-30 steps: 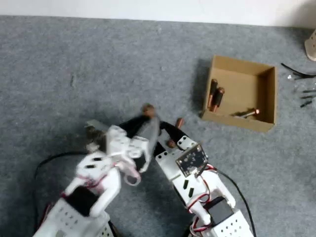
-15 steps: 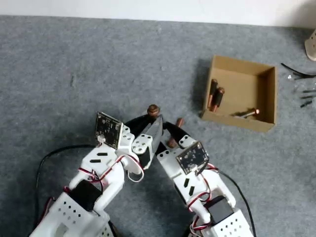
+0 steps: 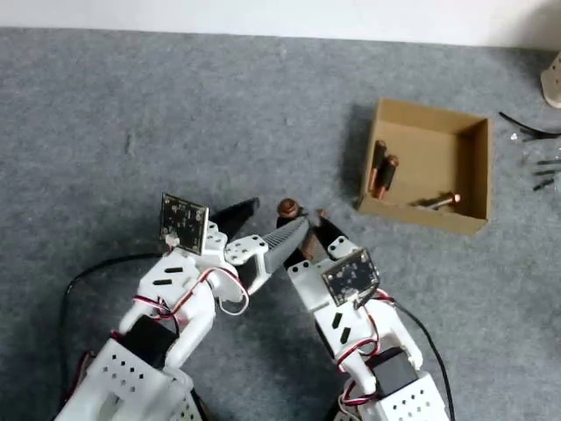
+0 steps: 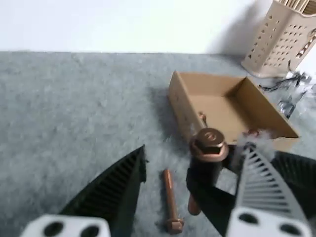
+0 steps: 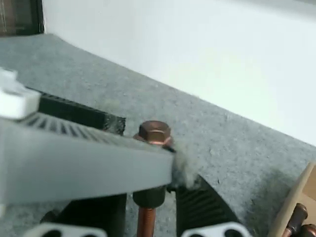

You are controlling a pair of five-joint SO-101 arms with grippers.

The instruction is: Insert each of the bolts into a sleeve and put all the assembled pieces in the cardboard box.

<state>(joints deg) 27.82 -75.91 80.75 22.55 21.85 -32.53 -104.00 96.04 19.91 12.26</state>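
The right gripper (image 5: 150, 205) is clenched on a black sleeve (image 4: 204, 170), holding it upright above the grey carpet (image 3: 175, 114). A copper bolt (image 4: 209, 143) sits in the sleeve, head on top and shank poking out underneath. The left gripper (image 4: 193, 150) is spread wide, with its black finger on one side of that bolt and its grey one on the other (in the right wrist view the grey finger crosses in front of the sleeve). A second bolt (image 4: 170, 203) lies loose on the carpet below, and the cardboard box (image 3: 421, 216), apart from both grippers, has finished pieces (image 3: 386, 175) lying in it.
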